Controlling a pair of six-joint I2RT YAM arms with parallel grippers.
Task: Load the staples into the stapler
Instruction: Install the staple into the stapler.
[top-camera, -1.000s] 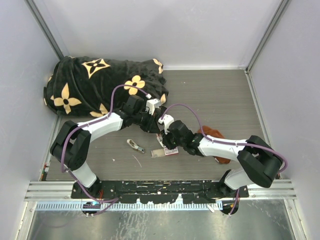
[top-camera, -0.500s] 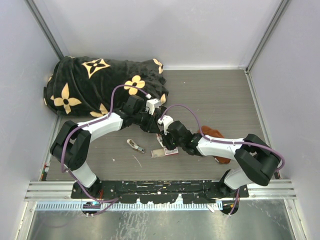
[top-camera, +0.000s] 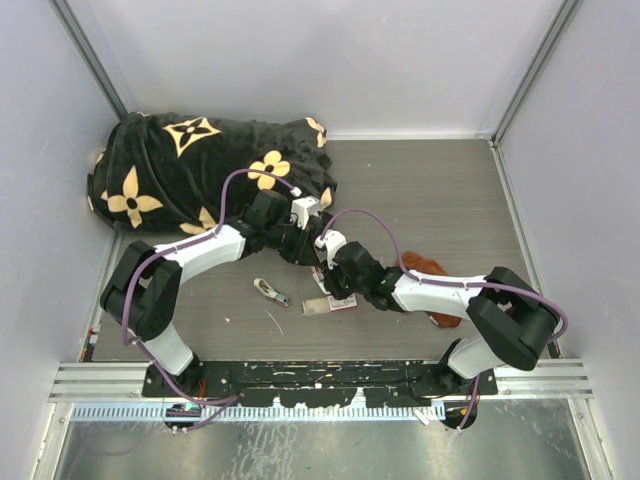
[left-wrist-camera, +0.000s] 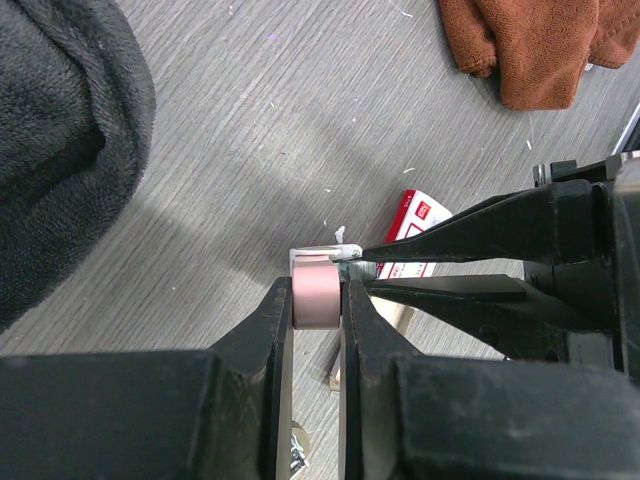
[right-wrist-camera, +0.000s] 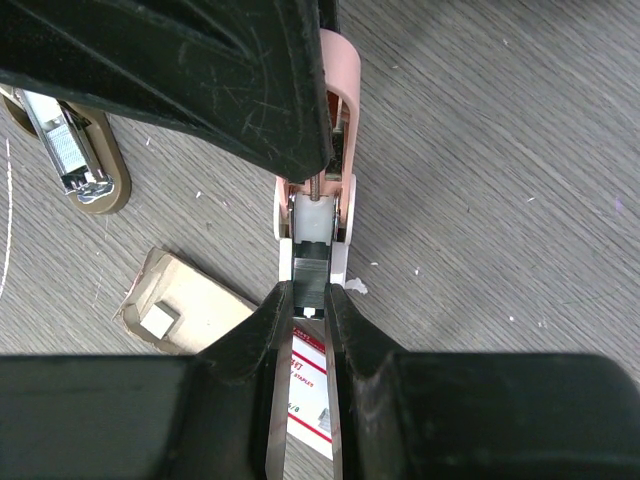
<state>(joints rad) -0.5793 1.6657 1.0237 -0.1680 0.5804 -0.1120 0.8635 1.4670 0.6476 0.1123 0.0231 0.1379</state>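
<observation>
The table (left-wrist-camera: 250, 130) is matt grey wood-grain board; the black blanket (top-camera: 190, 170) at its far left corner is deep plush and the rust-brown cloth (left-wrist-camera: 530, 50) near its right edge fuzzy terry. The stapler (left-wrist-camera: 317, 297) is smooth pale pink and white plastic, the staples (right-wrist-camera: 310, 268) dull grey metal, their box (left-wrist-camera: 412, 215) white card with a red printed label. The left gripper (left-wrist-camera: 316, 290) has matt black plastic fingers (left-wrist-camera: 262, 345), finely scratched.
</observation>
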